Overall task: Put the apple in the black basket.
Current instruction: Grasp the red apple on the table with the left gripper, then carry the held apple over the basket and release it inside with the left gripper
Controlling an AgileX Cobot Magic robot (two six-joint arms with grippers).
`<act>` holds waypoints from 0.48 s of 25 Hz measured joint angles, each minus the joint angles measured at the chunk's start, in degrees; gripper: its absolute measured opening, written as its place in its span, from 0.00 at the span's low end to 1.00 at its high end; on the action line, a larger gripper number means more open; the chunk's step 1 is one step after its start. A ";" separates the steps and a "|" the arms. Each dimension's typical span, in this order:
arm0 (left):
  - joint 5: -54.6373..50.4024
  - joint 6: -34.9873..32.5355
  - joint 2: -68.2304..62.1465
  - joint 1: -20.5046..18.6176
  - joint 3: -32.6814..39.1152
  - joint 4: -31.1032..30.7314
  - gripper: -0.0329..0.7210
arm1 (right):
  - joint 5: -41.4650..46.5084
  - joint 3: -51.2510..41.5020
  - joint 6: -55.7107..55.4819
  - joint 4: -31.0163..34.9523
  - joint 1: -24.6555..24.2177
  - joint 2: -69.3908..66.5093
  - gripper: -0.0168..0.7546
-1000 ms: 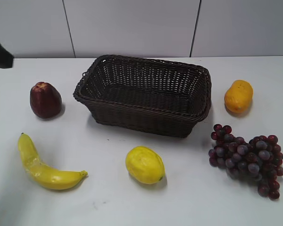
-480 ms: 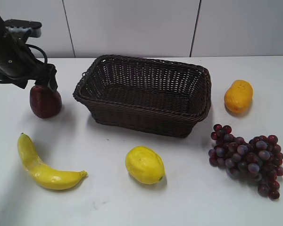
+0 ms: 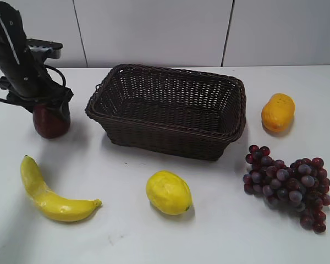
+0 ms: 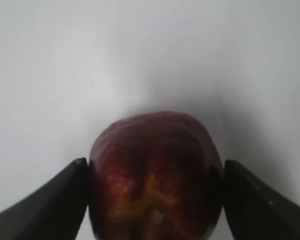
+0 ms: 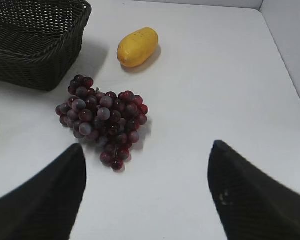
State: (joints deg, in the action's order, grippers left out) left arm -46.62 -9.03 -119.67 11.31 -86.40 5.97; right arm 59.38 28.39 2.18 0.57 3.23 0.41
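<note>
The apple [image 3: 50, 122] is seen on the white table [image 3: 126, 231] near its left edge, not yet lifted. The left gripper [image 4: 155, 200] has been put down over it, with one finger on each side; they are at the skin, but a firm squeeze cannot be told. The black basket [image 3: 170, 140] is just beside it, toward the middle, with nothing in it. Nothing stands between them; only the rim must be cleared. A banana [image 3: 47, 192], a lemon [image 3: 168, 192], grapes [image 5: 102, 120] and an orange fruit [image 5: 136, 46] are spread around. The right gripper [image 5: 145, 195] is held wide apart.
</note>
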 joint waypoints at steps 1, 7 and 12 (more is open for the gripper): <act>-0.58 0.00 0.22 0.00 0.01 -0.37 0.83 | 0.00 0.00 0.00 0.00 0.00 0.00 0.76; -2.53 0.00 6.69 0.00 -0.11 -2.34 0.83 | 0.00 0.00 0.00 0.00 0.00 0.00 0.76; -4.35 -0.05 13.99 3.14 -5.37 -2.50 0.83 | 0.00 0.00 0.00 0.00 0.00 0.00 0.76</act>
State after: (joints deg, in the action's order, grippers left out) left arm -50.97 -9.08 -105.68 14.45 -91.77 3.47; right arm 59.38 28.39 2.18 0.57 3.23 0.41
